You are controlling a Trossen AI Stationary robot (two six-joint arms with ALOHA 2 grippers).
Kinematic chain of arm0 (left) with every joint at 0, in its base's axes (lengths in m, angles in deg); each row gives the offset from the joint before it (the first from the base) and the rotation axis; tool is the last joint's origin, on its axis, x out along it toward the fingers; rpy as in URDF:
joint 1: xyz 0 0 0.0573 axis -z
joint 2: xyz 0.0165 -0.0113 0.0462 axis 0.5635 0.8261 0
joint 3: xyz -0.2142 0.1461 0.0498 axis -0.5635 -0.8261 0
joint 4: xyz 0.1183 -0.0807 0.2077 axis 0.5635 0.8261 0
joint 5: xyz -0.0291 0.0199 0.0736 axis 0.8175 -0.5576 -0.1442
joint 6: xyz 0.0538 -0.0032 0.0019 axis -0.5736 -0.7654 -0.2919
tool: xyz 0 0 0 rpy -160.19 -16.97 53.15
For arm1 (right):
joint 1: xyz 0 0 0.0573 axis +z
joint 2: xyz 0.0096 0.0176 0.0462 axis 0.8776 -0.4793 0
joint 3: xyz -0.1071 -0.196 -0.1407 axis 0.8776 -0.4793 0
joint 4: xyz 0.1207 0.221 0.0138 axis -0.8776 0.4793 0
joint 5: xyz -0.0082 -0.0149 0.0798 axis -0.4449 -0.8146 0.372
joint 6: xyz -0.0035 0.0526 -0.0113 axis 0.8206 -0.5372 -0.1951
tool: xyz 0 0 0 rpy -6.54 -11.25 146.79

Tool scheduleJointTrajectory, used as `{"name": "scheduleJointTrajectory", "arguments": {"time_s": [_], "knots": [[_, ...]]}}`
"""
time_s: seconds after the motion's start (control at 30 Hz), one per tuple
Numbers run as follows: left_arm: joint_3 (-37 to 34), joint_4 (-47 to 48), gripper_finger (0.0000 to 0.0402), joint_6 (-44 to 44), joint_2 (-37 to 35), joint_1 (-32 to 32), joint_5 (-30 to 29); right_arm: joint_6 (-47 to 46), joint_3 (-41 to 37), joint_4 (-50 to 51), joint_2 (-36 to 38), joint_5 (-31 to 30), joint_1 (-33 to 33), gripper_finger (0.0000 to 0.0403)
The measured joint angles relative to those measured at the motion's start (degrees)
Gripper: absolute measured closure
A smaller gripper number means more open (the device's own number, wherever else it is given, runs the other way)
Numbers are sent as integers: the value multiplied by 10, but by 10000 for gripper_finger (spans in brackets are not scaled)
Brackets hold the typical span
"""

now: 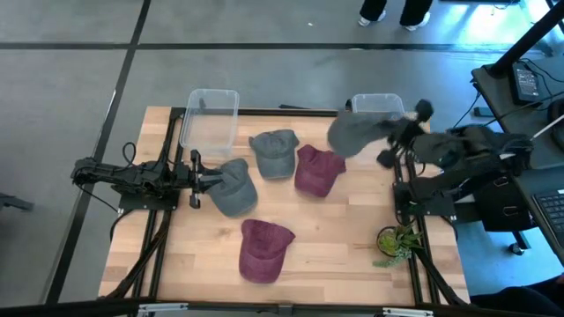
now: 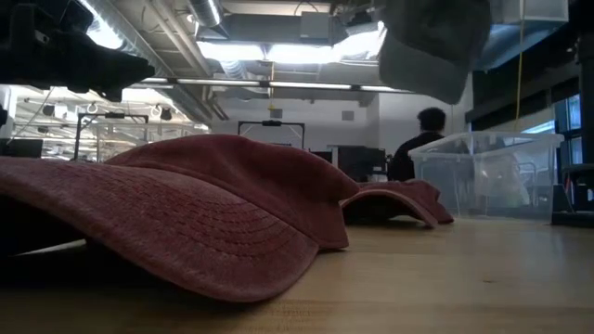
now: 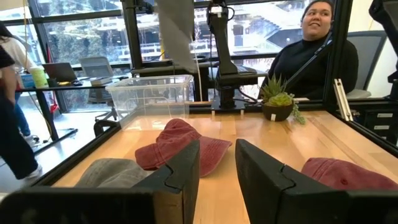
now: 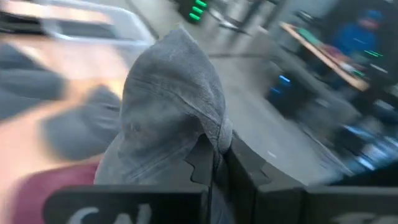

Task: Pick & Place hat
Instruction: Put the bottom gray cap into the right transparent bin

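Holding a gray hat [image 1: 354,132] aloft, right gripper [image 1: 394,134] beside right clear bin [image 1: 377,105], left gripper [image 3: 216,163] narrowly open

Right gripper [image 4: 214,163] at lower centre of frame, dark fingers closed tight on a fold of grey hat [image 4: 168,106]. Hat hangs bunched, filling centre frame. Lower left: edge of maroon hat [image 4: 43,180]. Left of centre: another grey hat [image 4: 74,127], blurred. Upper left: clear bin [image 4: 93,28], blurred. Right side: blurred room.
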Motion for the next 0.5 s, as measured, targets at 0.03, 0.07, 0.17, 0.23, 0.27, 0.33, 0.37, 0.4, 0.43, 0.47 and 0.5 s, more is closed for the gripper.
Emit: {"name": "scheduleJointTrajectory", "arguments": {"time_s": [0.03,0.07,0.17,0.23,0.27,0.33,0.37,0.4,0.43,0.47,0.5], "knots": [[0,0,303,0,0,0,0,-4,9,20,0,-8,-14,377],[0,0,302,0,0,0,0,-6,16,38,0,-16,-28,377],[0,0,300,0,0,0,0,-2,29,73,0,-34,-72,377],[0,0,300,0,0,0,0,13,30,84,0,-47,-103,377],[0,0,300,0,0,0,-2,23,30,87,0,-49,-119,377],[0,0,300,0,0,0,-9,45,23,91,0,-51,-150,377],[0,-1,301,0,0,0,-13,54,17,92,0,-51,-164,377],[0,-1,302,0,0,0,-17,61,9,92,1,-51,-178,377],[0,-1,303,0,0,0,-20,64,-1,92,3,-51,-191,377],[0,-1,303,0,0,0,-23,67,-13,93,5,-51,-204,377],[0,-1,304,0,0,0,-24,71,-28,92,8,-51,-216,377]]}}
